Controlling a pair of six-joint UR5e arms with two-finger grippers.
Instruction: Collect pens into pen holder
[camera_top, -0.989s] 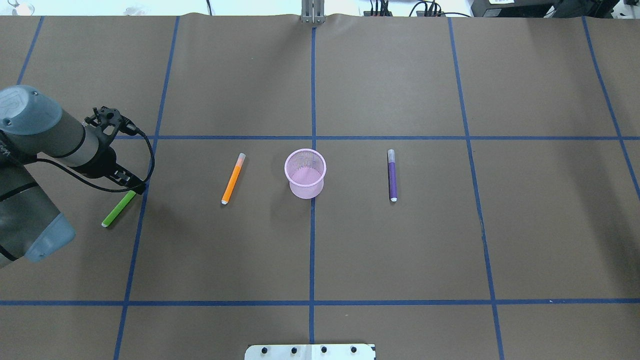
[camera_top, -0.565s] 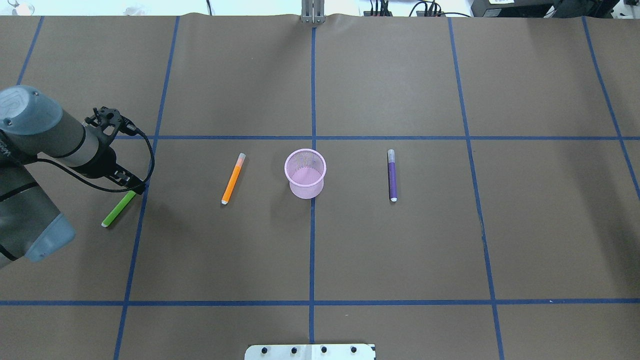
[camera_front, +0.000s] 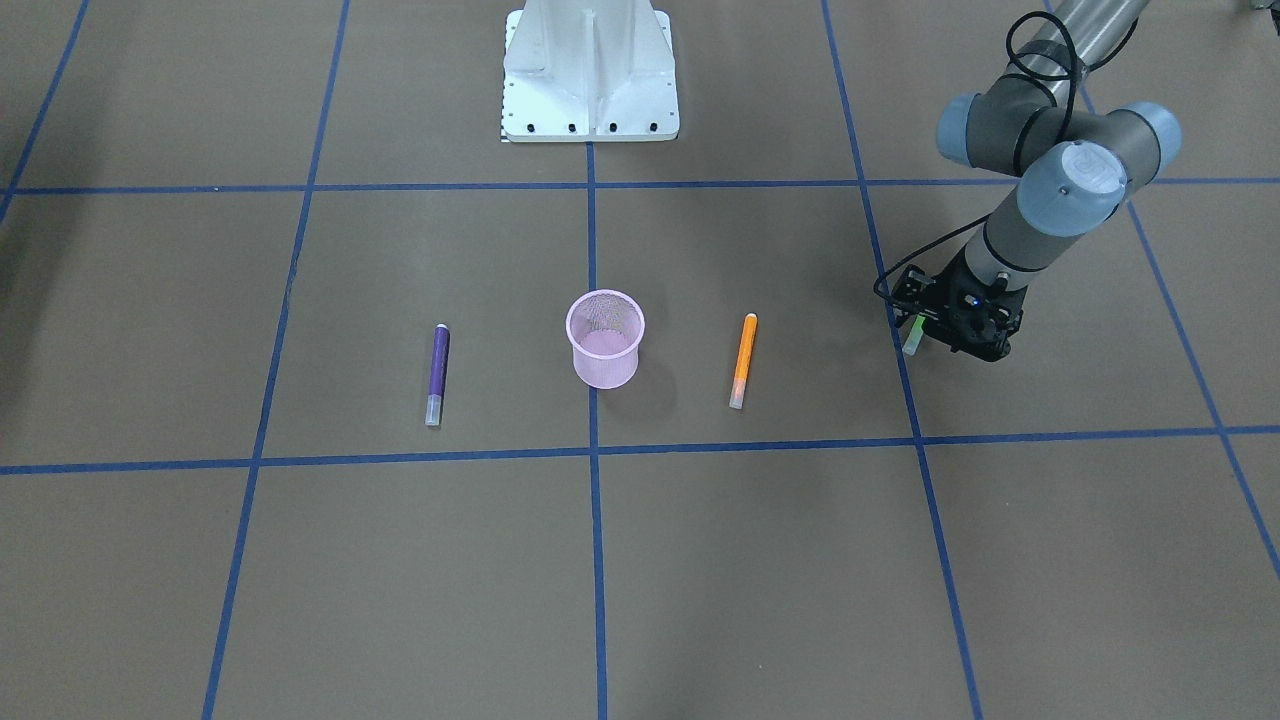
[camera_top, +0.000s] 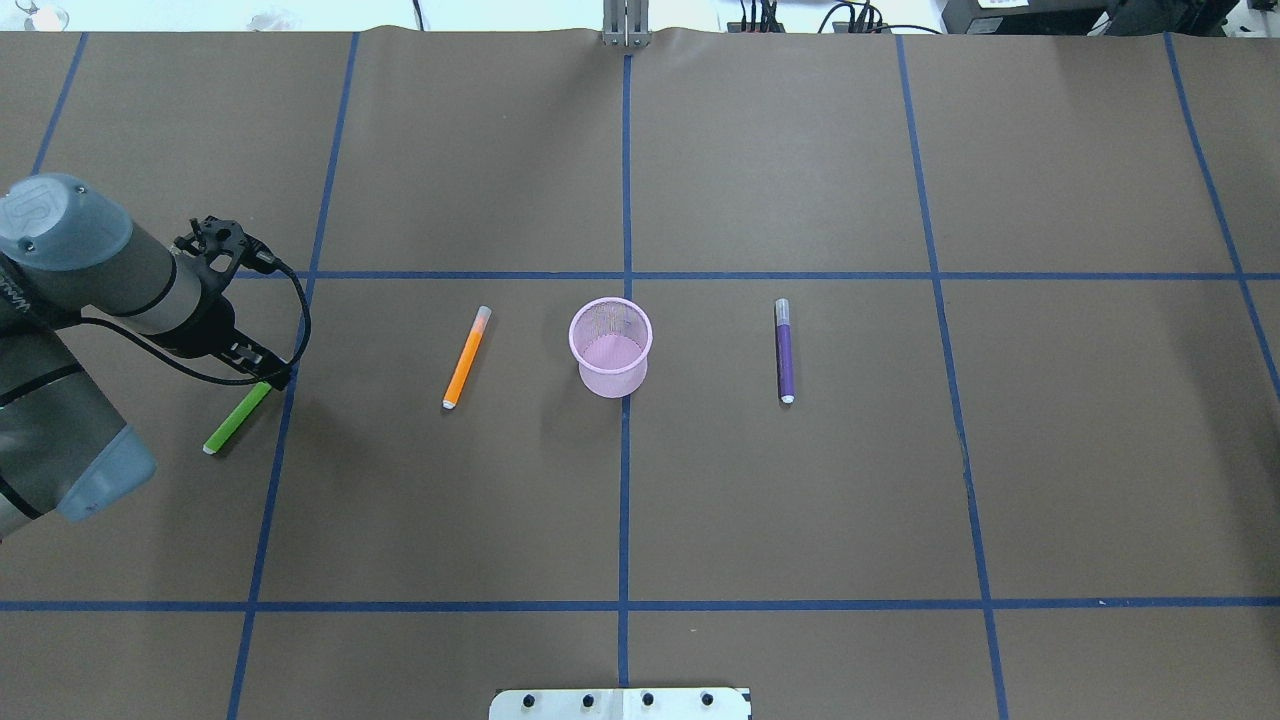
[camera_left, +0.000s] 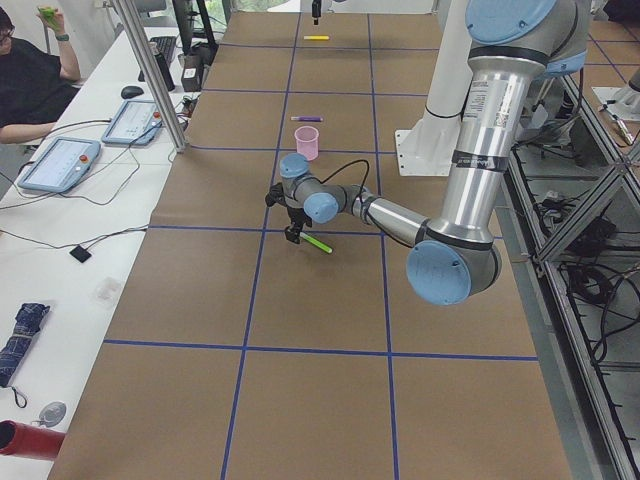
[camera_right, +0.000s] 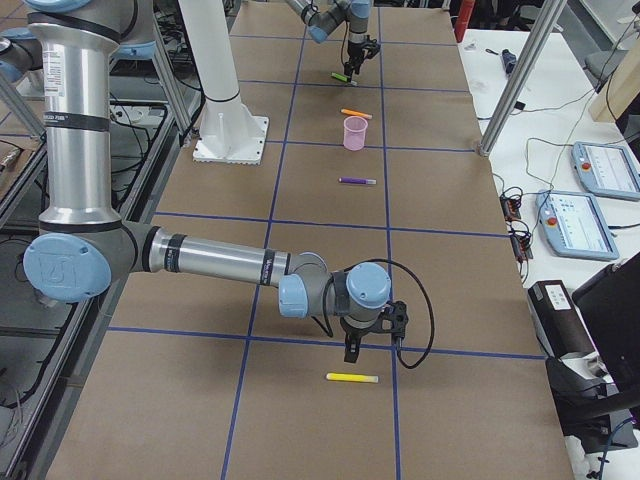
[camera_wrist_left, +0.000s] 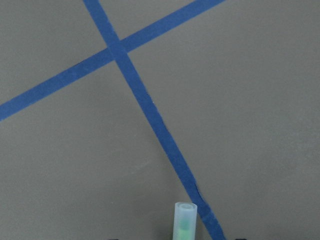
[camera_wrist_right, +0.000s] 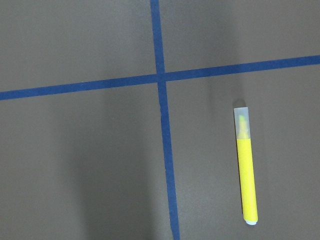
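You have the left gripper (camera_top: 273, 379) low at the cap end of the green pen (camera_top: 238, 417), jaws seemingly spread either side, holding nothing. Right gripper (camera_right: 352, 351) hangs near the yellow pen (camera_wrist_right: 246, 170); its jaws are open. Orange pen (camera_top: 465, 358) and purple pen (camera_top: 785, 352) lie on the table (camera_top: 800, 500), flanking the upright holder (camera_top: 612, 383).

table: brown cover (camera_top: 800, 500), blue tape grid (camera_top: 624, 500) | bench: tablets (camera_left: 58, 163), umbrella (camera_left: 20, 338) | seated operator (camera_left: 30, 90)

Robotics lab (teach pendants (camera_left: 58, 163), taped table (camera_top: 800, 500))
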